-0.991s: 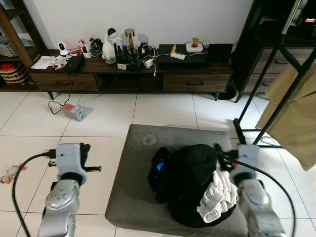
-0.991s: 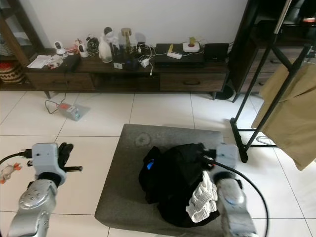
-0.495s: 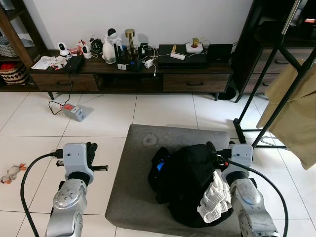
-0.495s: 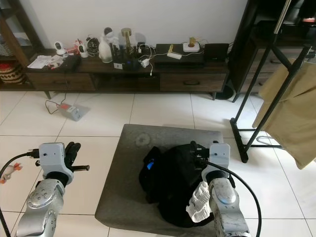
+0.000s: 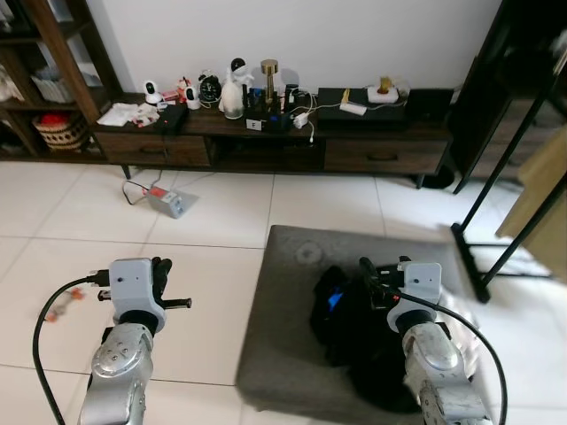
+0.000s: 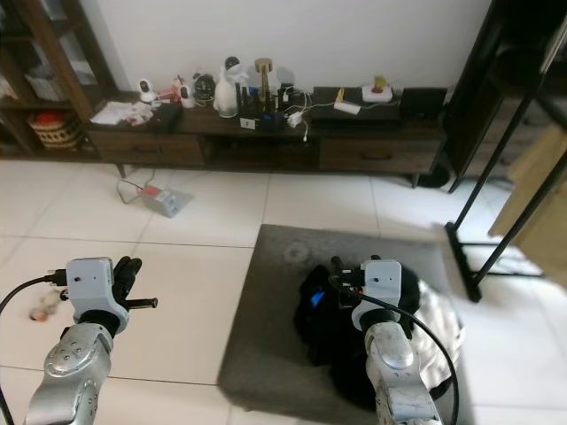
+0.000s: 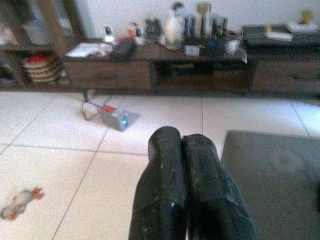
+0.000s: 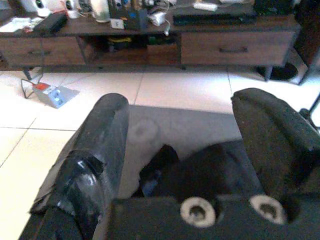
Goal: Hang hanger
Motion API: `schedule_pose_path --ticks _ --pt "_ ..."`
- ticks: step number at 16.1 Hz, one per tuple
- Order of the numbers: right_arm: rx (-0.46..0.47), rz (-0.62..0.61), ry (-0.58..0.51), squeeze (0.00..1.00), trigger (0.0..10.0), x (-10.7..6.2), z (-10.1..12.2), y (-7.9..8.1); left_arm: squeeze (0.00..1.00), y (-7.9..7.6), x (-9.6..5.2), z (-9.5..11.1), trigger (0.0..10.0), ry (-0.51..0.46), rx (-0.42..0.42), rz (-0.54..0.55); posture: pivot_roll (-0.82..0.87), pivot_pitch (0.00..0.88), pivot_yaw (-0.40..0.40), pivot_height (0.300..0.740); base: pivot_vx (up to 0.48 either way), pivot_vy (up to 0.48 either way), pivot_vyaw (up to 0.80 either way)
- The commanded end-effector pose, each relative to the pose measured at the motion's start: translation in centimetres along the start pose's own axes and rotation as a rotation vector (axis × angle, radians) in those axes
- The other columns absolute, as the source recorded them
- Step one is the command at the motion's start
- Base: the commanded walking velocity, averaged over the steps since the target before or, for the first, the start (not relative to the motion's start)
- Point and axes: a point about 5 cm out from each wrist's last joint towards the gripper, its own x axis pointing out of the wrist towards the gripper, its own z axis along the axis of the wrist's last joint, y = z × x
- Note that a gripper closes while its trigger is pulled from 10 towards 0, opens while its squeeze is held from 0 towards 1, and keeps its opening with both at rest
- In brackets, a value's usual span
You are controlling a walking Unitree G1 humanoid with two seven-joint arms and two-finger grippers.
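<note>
White tiled floor takes up most of the room, with a long dark wooden bench along the back wall, loaded with small cameras, a clock, bottles, cables and papers. A dark shelf unit with a woven basket stands at the far left. On the right there's a black clothes rack with a tan garment hanging off it. In the middle of the floor sits a grey cushion, and a pile of black clothes lies on top of it, with a bit of blue showing and something pale at its right edge. Can't make out an actual hanger in that pile, it's too dark and blurry.

Right gripper hovers just over the black pile, its fingers spread wide apart with nothing between them. Left gripper is held over bare tiles just left of the cushion, fingers pressed together, empty. Small grey box with a cable lies on the floor in front of the bench, and a tiny toy lies on the tiles at far left.
</note>
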Motion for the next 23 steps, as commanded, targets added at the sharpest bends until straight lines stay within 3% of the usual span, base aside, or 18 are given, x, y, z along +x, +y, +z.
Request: schedule_pose_path --ticks 1,9,18,23 --pt "0.000 -0.011 0.003 0.00 10.0 -0.1 0.0 -0.1 0.00 -0.1 -0.1 0.2 10.0 -0.002 0.016 -0.012 0.08 0.151 -0.004 0.740 0.000 0.000 0.00" --pt "-0.008 -0.042 0.014 0.00 10.0 0.0 -0.3 -0.9 0.00 -1.3 -0.5 0.0 10.0 0.010 -0.007 -0.068 0.08 0.153 -0.007 0.740 0.000 0.000 0.00" --pt "-0.008 -0.057 0.025 0.00 10.0 0.0 -0.6 -1.3 0.00 -1.4 -0.7 -0.2 10.0 0.020 -0.004 -0.069 0.08 0.155 -0.011 0.740 0.268 0.000 0.00" --pt "-0.016 -0.059 0.043 0.00 10.0 -0.4 -1.3 -1.4 0.00 -1.2 -1.0 -0.3 10.0 0.023 -0.003 -0.070 0.08 0.159 -0.011 0.740 0.000 0.000 0.00"
